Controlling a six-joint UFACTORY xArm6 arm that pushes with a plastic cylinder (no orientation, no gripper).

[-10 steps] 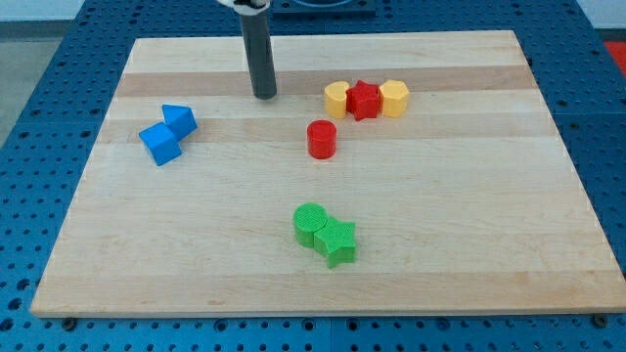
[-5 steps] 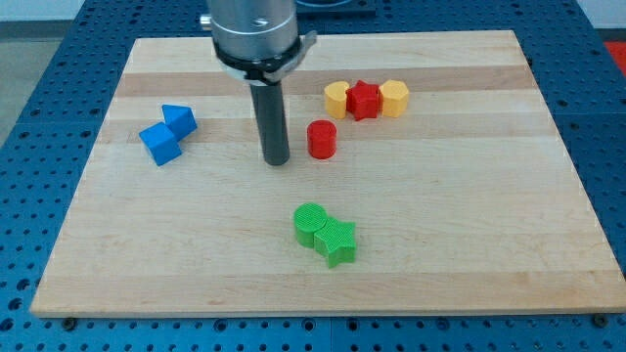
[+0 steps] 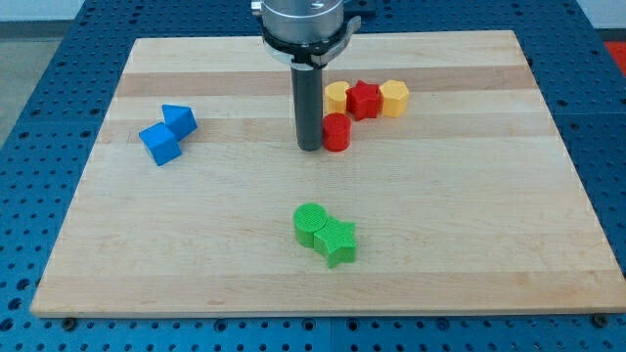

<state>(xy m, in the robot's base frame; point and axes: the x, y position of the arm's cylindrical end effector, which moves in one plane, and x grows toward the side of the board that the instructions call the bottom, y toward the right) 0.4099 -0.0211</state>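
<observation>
My tip (image 3: 310, 147) rests on the board against the left side of the red cylinder (image 3: 336, 132). Just above that cylinder runs a row of three touching blocks: a yellow block (image 3: 335, 96) partly hidden by the rod, a red star (image 3: 363, 100) and a yellow hexagon (image 3: 393, 98). The red cylinder's top edge sits close under the left yellow block. Toward the view's bottom lie a green cylinder (image 3: 310, 224) and a green star (image 3: 336, 242), touching each other.
Two blue blocks sit at the view's left, a blue cube (image 3: 159, 144) and another blue block (image 3: 180, 120) touching it. The wooden board (image 3: 469, 215) lies on a blue perforated table.
The rod swept from the view's top down and then right, reaching the red cylinder. The red cylinder has shifted right and slightly up toward the yellow block.
</observation>
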